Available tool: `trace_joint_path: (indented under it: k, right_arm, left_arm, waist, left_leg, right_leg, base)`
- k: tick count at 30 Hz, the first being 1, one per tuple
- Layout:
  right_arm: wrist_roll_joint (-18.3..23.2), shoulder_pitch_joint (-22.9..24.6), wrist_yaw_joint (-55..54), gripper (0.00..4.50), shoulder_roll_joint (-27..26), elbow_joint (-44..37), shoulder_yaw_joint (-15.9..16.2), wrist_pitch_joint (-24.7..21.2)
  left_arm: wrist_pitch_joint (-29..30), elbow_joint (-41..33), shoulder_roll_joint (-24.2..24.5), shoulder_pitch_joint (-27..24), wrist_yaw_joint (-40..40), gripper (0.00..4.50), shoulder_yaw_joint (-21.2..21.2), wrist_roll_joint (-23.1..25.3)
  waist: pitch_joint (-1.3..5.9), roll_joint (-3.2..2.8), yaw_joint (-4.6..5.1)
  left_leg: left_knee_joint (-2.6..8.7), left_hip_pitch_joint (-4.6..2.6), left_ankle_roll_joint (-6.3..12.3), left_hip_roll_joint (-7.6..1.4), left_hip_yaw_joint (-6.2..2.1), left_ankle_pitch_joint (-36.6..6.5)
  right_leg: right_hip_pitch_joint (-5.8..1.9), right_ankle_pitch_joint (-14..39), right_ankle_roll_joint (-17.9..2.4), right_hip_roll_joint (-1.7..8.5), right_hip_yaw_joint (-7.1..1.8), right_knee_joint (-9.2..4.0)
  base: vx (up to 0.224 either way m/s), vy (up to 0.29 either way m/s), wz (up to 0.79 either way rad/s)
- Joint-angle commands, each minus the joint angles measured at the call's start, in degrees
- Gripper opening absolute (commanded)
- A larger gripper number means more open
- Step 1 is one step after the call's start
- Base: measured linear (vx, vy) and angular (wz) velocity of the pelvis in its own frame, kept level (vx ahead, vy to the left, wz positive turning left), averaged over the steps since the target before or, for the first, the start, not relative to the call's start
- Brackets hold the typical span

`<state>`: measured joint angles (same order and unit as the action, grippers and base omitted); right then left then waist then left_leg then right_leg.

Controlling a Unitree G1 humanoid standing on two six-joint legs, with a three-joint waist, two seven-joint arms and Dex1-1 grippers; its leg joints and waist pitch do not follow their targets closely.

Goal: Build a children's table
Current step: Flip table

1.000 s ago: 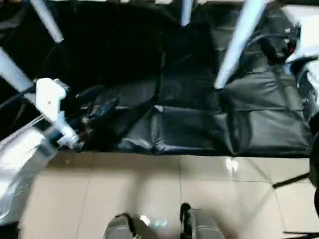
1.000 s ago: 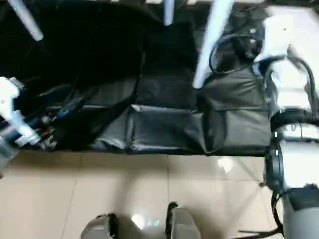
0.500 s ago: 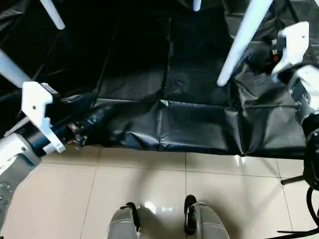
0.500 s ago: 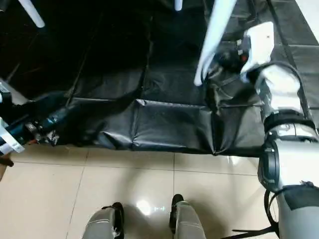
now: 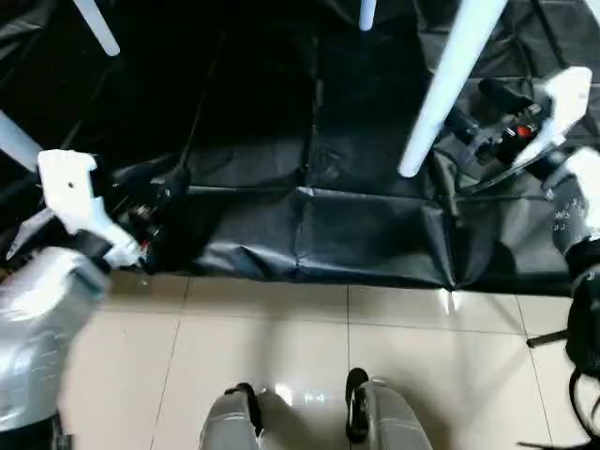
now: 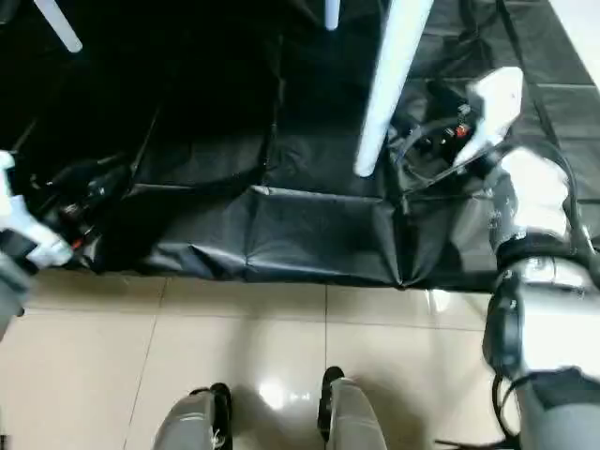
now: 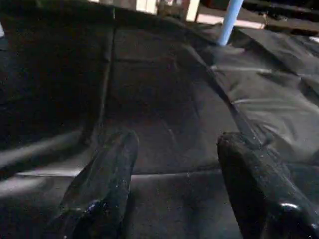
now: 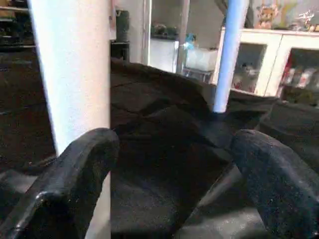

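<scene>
Smooth white tube leg (image 5: 442, 89) stands on creased black cloth (image 5: 356, 234) — right gripper (image 8: 169, 184) wide open beside it, empty; left gripper (image 7: 174, 189) parted, empty, over glossy folds.

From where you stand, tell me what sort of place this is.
Probably an indoor lab or workroom set up for assembly: glossy beige tiled floor, a work table draped in black sheeting, and white cabinets behind it.

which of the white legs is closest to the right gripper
The thick white leg just left of the right gripper, beside its fingers; the other legs stand farther away.
</scene>
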<state>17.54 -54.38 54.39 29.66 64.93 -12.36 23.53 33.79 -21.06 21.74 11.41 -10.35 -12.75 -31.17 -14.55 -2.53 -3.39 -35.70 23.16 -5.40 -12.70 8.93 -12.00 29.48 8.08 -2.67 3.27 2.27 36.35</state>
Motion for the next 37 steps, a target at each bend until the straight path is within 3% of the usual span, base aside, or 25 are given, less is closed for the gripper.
trace_joint_path:
  k: [1,2,3,5,8,9,10,11,13,14,17,18,19,20,23,26,28,29,31,32,33,34,35,36,37]
  right_arm:
    - [-0.51,1.76,-9.07,4.15,1.46,-1.99,-2.37,1.05]
    - [1.39,4.6,-19.78,4.15,1.91,-5.9,-6.61,-2.68]
    - [1.39,4.6,-19.78,4.15,1.91,-5.9,-6.61,-2.68]
    - [5.91,10.66,-25.54,4.15,0.2,-17.87,-12.08,-11.11]
    - [5.34,23.85,-29.36,4.15,-3.12,-43.7,-12.43,-24.31]
    - [5.34,23.85,-29.36,4.15,-3.12,-43.7,-12.43,-24.31]
    - [3.4,28.09,-35.22,4.15,-5.09,-54.06,-12.48,-30.34]
    - [-3.97,30.5,-42.54,4.15,-7.56,-62.18,-13.07,-35.0]
    - [0.81,33.44,-42.23,4.15,-6.66,-67.79,-9.86,-39.28]
    - [4.98,36.49,-40.63,4.15,-6.23,-72.28,-5.75,-38.49]
    - [11.76,40.54,-42.52,4.15,-8.3,-78.66,0.52,-38.79]
    - [11.76,40.54,-42.52,4.15,-8.3,-78.66,0.52,-38.79]
    - [10.75,42.84,-43.69,4.15,-11.98,-81.59,5.04,-40.24]
    - [9.12,43.79,-43.56,4.15,-13.97,-83.37,6.06,-41.34]
    - [5.33,47.25,-44.82,4.15,-18.45,-88.48,7.84,-46.33]
    - [3.31,50.43,-48.05,4.15,-18.9,-90.0,9.42,-45.44]
    - [3.76,51.75,-49.17,4.15,-16.79,-89.31,11.32,-43.48]
    - [3.58,51.8,-49.13,4.15,-16.5,-89.19,11.56,-43.16]
    - [1.51,51.67,-48.62,4.15,-16.47,-87.99,11.65,-42.06]
    - [1.28,51.8,-48.39,4.15,-17.12,-87.69,10.92,-42.26]
    - [0.76,51.96,-48.06,4.15,-17.78,-87.6,10.25,-42.42]
    - [0.48,52.03,-47.89,4.15,-18.09,-87.58,9.94,-42.5]
    - [-0.62,52.46,-47.73,4.15,-18.49,-87.68,9.71,-42.29]
    - [-1.22,52.7,-47.86,4.15,-18.61,-87.81,9.76,-42.02]
    - [-1.24,52.75,-48.0,4.15,-18.53,-87.83,9.87,-41.86]
  left_arm:
    - [1.91,-0.81,-0.67,-0.12,0.77,2.95,0.25,-0.77]
    - [2.08,-1.48,-2.52,-0.21,1.01,2.95,0.44,-2.53]
    - [2.08,-1.48,-2.52,-0.21,1.01,2.95,0.44,-2.53]
    - [-1.61,-2.53,-3.93,-1.5,2.74,2.95,1.87,1.19]
    - [-3.77,-2.29,-7.28,-2.27,7.1,2.95,2.6,4.41]
    - [-3.77,-2.29,-7.28,-2.27,7.1,2.95,2.6,4.41]
    - [-5.62,-2.31,-8.82,-2.94,8.55,2.95,3.36,6.39]
    - [-6.5,-2.83,-10.13,-3.93,8.98,2.95,4.14,6.94]
    - [-7.52,-2.97,-11.23,-4.66,10.27,2.95,4.94,8.28]
    - [-8.25,-2.93,-11.85,-5.3,10.81,2.95,6.03,9.4]
    - [-8.88,-2.22,-12.23,-6.04,11.42,2.95,8.71,11.8]
    - [-8.88,-2.22,-12.23,-6.04,11.42,2.95,8.71,11.8]
    - [-10.26,-1.55,-12.39,-6.35,10.98,2.95,10.96,13.6]
    - [-10.58,-1.4,-13.27,-6.53,11.28,2.95,11.15,13.8]
    - [-13.35,-2.49,-14.46,-7.64,12.45,2.95,11.95,16.57]
    - [-15.8,-3.78,-14.12,-9.1,12.53,2.95,12.18,18.44]
    - [-17.61,-2.1,-13.84,-9.53,13.95,2.95,12.32,21.1]
    - [-17.69,-1.87,-13.85,-9.54,14.15,2.95,12.31,21.33]
    - [-19.31,-0.03,-12.74,-9.72,13.56,2.95,13.82,24.05]
    - [-19.67,0.09,-12.77,-9.94,13.17,2.95,14.11,24.31]
    - [-19.8,0.03,-13.16,-10.06,13.1,2.95,14.0,24.22]
    - [-19.86,0.0,-13.37,-10.12,13.07,2.95,13.93,24.16]
    - [-20.48,0.04,-13.64,-10.15,13.17,2.95,13.94,24.63]
    - [-20.64,0.07,-13.75,-10.14,13.23,2.95,13.95,24.85]
    - [-20.47,0.07,-13.77,-10.14,13.2,2.95,13.97,24.8]
  waist:
    - [7.49,0.87,-0.3]
    - [7.96,1.24,-0.31]
    - [7.68,1.19,-0.49]
    - [8.45,1.19,-0.68]
    - [9.03,1.18,-0.98]
    - [8.79,1.26,-0.84]
    - [9.43,1.56,-0.47]
    - [9.45,1.71,-0.26]
    - [9.7,1.54,0.24]
    - [9.99,1.52,0.41]
    - [9.89,1.74,1.1]
    - [9.65,1.37,1.36]
    - [9.91,1.95,1.79]
    - [10.46,1.78,1.84]
    - [11.16,2.08,2.01]
    - [11.31,1.35,2.11]
    - [11.34,1.52,2.36]
    - [11.22,1.28,2.32]
    - [10.53,1.54,2.68]
    - [9.87,1.2,3.31]
    - [9.8,0.77,3.42]
    - [9.39,-0.38,2.55]
    - [9.0,-0.32,1.42]
    - [8.95,0.59,-0.3]
    - [9.69,2.35,0.15]
  left_leg:
    - [1.93,-0.86,18.38,0.61,1.22,7.64]
    - [1.81,-0.88,16.52,1.04,1.42,6.62]
    - [1.94,-0.81,15.89,1.09,1.44,6.01]
    - [1.83,-1.09,14.37,1.0,1.51,4.22]
    - [1.89,-0.81,12.91,1.01,1.3,4.56]
    - [2.09,-0.56,12.47,1.36,1.32,4.76]
    - [2.14,-0.59,11.05,1.29,1.36,2.65]
    - [2.19,-0.4,9.16,1.45,1.34,3.05]
    - [2.52,-0.64,5.73,1.75,1.47,-1.04]
    - [2.64,-0.68,4.31,1.66,1.48,-3.6]
    - [2.87,-0.66,2.92,2.03,1.54,-9.76]
    - [2.92,-1.2,2.1,2.18,1.49,-12.32]
    - [2.77,-1.24,1.71,2.39,1.43,-12.98]
    - [3.2,-0.93,0.86,2.39,1.17,-12.42]
    - [4.17,-0.53,0.45,1.82,0.58,-12.35]
    - [4.95,-1.82,0.42,1.09,0.27,-16.92]
    - [5.24,-1.96,0.58,1.1,0.08,-19.97]
    - [5.44,-2.53,0.74,0.88,0.03,-21.83]
    - [5.64,-3.27,1.47,0.9,0.07,-26.69]
    - [6.11,-4.06,1.82,0.6,-0.47,-31.6]
    - [6.91,-4.06,1.76,-0.17,-0.94,-33.95]
    - [10.88,-1.65,2.01,-3.65,-2.07,-41.02]
    - [13.01,0.59,1.53,-5.03,-1.97,-45.08]
    - [12.94,-1.46,2.47,-4.81,0.52,-47.43]
    - [9.63,-4.2,1.56,-3.13,0.69,-44.08]
  right_leg:
    - [-6.21,2.02,-21.34,2.24,-1.5,-2.49]
    - [-6.34,3.96,-20.74,1.92,-1.49,-2.64]
    - [-6.3,4.47,-20.06,1.83,-1.64,-2.89]
    - [-6.39,4.72,-18.43,1.48,-1.52,-2.62]
    - [-6.8,2.61,-15.29,1.25,-1.55,-2.62]
    - [-6.91,3.11,-14.75,0.93,-1.48,-2.93]
    - [-7.07,6.64,-13.76,1.25,-1.35,-3.21]
    - [-7.01,7.92,-11.83,1.02,-1.54,-3.5]
    - [-7.0,15.52,-8.43,1.17,-1.34,-4.32]
    - [-6.9,18.64,-6.23,1.16,-1.38,-4.64]
    - [-6.11,30.27,0.68,1.07,-0.81,-6.29]
    - [-5.21,36.62,3.55,1.07,-0.38,-7.29]
    - [-5.33,38.76,4.75,1.02,-0.12,-7.76]
    - [-5.44,39.53,6.68,1.17,0.03,-8.28]
    - [-6.11,35.24,6.08,1.07,0.28,-8.19]
    - [-5.84,31.48,3.96,1.04,0.5,-8.61]
    - [-6.3,30.66,3.63,1.07,0.87,-8.72]
    - [-6.1,30.24,3.85,1.03,1.0,-9.18]
    - [-5.9,33.08,4.28,0.79,1.99,-10.61]
    - [-6.87,36.97,6.06,0.77,4.23,-12.13]
    - [-7.78,35.59,5.94,0.71,4.92,-11.76]
    - [-11.13,24.76,3.08,1.22,4.16,-4.02]
    - [-12.52,17.07,1.34,1.9,3.05,2.06]
    - [-9.77,12.86,0.62,1.75,0.9,3.71]
    - [-8.09,23.01,2.71,2.23,-1.38,1.0]
  base:
    - [0.0,0.0,0.0]
    - [0.0,0.0,0.0]
    - [0.0,0.0,0.0]
    - [0.0,0.0,0.0]
    - [0.0,0.0,0.0]
    - [0.0,0.0,0.0]
    - [0.0,0.0,0.0]
    - [0.0,0.0,0.0]
    - [0.0,0.0,0.0]
    - [0.0,0.0,0.0]
    - [0.0,0.0,0.0]
    - [0.0,0.0,0.0]
    - [0.0,0.0,0.0]
    - [0.0,0.0,0.0]
    - [0.0,0.0,0.0]
    - [-0.019,0.036,-0.01]
    - [-0.034,0.06,-0.03]
    - [-0.037,0.059,-0.04]
    - [0.0,0.0,0.0]
    - [0.0,0.0,0.0]
    - [0.0,0.0,0.0]
    - [-0.072,-0.02,-0.11]
    - [-0.072,-0.02,-0.11]
    - [-0.051,-0.077,0.08]
    - [0.0,0.0,0.0]
